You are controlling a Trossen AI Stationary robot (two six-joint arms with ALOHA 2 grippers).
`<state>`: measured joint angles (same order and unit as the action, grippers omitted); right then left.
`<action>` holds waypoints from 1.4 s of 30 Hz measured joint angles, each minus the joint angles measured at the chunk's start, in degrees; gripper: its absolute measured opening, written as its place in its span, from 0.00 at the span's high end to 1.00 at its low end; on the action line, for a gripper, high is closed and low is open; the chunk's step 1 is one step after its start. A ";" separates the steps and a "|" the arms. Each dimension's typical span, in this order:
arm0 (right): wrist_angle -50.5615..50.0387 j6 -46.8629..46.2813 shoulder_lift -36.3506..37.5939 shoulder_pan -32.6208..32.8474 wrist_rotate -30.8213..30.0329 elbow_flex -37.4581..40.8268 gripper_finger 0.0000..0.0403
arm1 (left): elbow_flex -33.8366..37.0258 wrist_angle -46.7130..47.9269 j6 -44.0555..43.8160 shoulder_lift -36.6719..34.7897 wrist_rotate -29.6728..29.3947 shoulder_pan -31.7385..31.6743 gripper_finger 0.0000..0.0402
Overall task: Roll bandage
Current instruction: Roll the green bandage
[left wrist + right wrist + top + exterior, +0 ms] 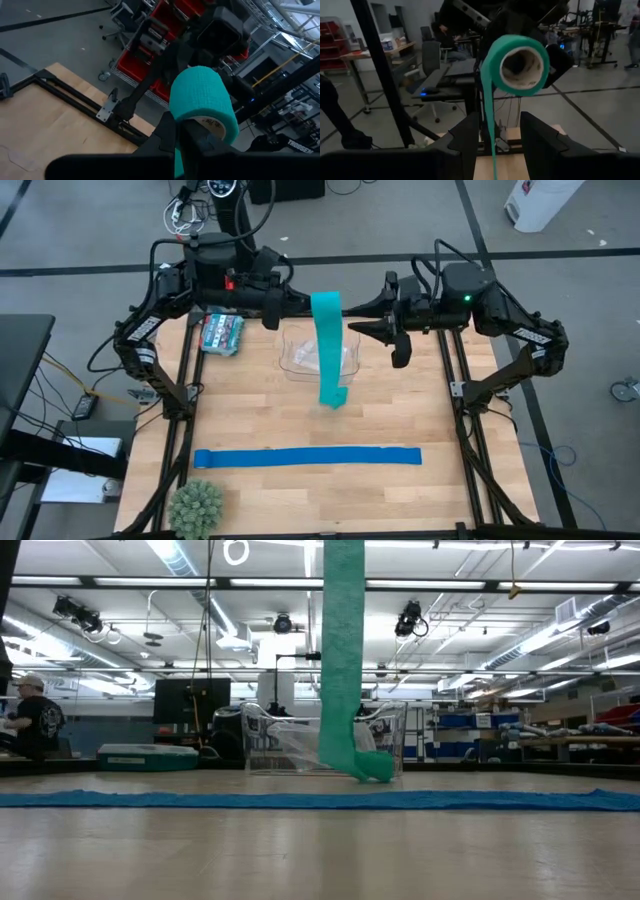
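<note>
Royal-blue strip (307,457) lies flat across near desk (400,500), spiky green ball (196,506) at 7 o'clock corner. Beyond, teal bandage (329,345) hangs from roll held aloft, tail touching desk before clear plastic bin (300,360). Left end effector (182,137) clamped on roll's core; right end effector (499,131) fingers apart, facing roll's open end. Teal packet (221,333) at 11 o'clock.

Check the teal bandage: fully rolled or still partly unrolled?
Partly unrolled. The left tool holds the teal bandage by its rolled end, while a long tail hangs down to the table, its end bunched by the clear container.
</note>
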<state>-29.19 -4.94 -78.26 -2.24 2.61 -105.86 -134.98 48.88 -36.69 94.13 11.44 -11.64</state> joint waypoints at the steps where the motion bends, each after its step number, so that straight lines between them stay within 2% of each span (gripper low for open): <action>1: 0.10 -0.02 -0.13 0.00 0.07 0.00 0.67 | 0.00 -0.37 0.00 0.00 -0.21 0.00 0.97; 11: 1.42 0.49 -2.21 0.37 -0.46 -0.02 0.69 | 0.00 -2.72 -1.24 0.00 -1.10 -0.02 0.97; 14: 1.27 0.51 -2.62 0.37 -0.78 0.00 0.78 | 0.00 -2.75 -1.91 0.00 -1.31 -0.02 0.97; 18: 1.03 0.98 -2.92 0.35 2.12 0.00 0.97 | 0.00 -2.71 -3.72 0.00 -1.35 -0.01 0.97; 24: 0.99 -3.38 -3.29 0.55 7.29 0.00 1.00 | 0.00 -2.41 -7.29 0.18 -1.34 0.00 0.96; 35: -1.37 -7.11 -3.43 2.26 7.84 0.00 1.00 | 0.00 -2.72 -10.63 1.76 0.07 0.00 0.96; 39: 1.92 -7.32 -3.55 3.13 11.26 0.00 1.00 | 0.00 -2.76 -10.73 1.95 0.15 0.00 0.96; 42: -0.29 -7.01 -3.41 3.41 8.89 -0.09 1.00 | 0.00 -2.86 -10.69 1.92 -0.29 0.00 0.96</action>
<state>-29.48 -11.94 -81.67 1.17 11.50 -105.95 -134.98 46.02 -47.37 96.05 11.16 -11.64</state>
